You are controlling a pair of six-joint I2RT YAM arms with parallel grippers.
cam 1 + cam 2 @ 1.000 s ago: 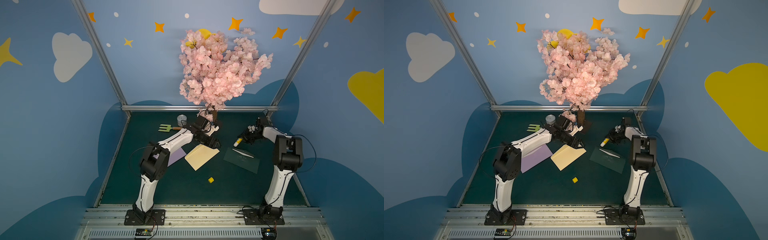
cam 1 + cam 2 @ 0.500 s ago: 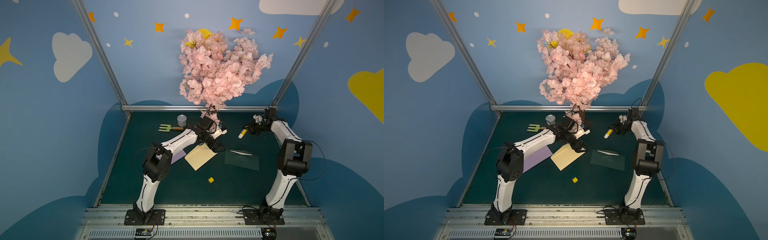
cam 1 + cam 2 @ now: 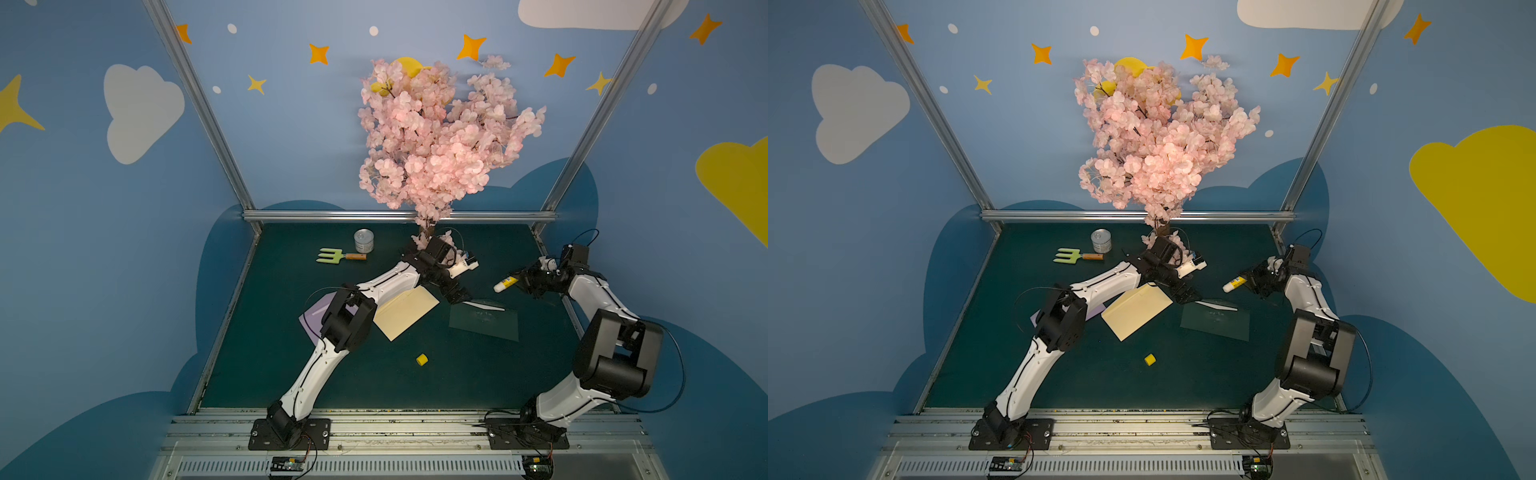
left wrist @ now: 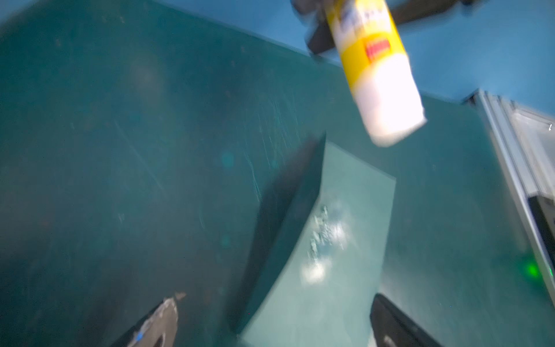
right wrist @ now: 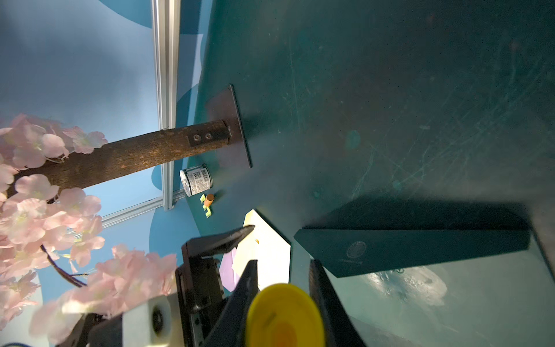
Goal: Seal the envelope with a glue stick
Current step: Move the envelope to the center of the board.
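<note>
in both top views: dark green envelope [image 3: 484, 322] [image 3: 1216, 320] flat on the mat, flap lifted along its far edge. just beside it on the left arm's side, a narrow gap between, cream envelope [image 3: 405, 313] [image 3: 1136, 311], flat, partly under the left arm. over that gap, at the green envelope's far corner, left gripper [image 3: 457, 296] [image 3: 1185, 296], contact hard to judge. beyond the green envelope's far edge and above the mat, right gripper [image 3: 521, 282] [image 3: 1252, 281] clamped on the glue stick [image 3: 505, 284] [image 3: 1234, 284], white end bare and pointing toward the left gripper. nearer the arm bases than the green envelope, a loose yellow cap [image 3: 422, 359]. well beyond the green envelope, tin can [image 3: 363, 241], garden fork [image 3: 332, 255] and blossom tree [image 3: 436, 137]. past the cream envelope, a lilac envelope [image 3: 311, 320] under the left arm.

left wrist view, blurred: left gripper [image 4: 276, 306] spread wide with nothing between its fingers [image 4: 156, 324], green envelope [image 4: 345, 225] below with shiny smears, glue stick [image 4: 378, 69] above its far end.

right wrist view: glue stick's yellow base [image 5: 285, 315] pinched between the fingers [image 5: 327, 306]; ahead, green envelope's flap [image 5: 420, 249] with a round emblem, cream envelope [image 5: 267, 249] beside it, left gripper's spread fingers in front of the cream paper.
</note>
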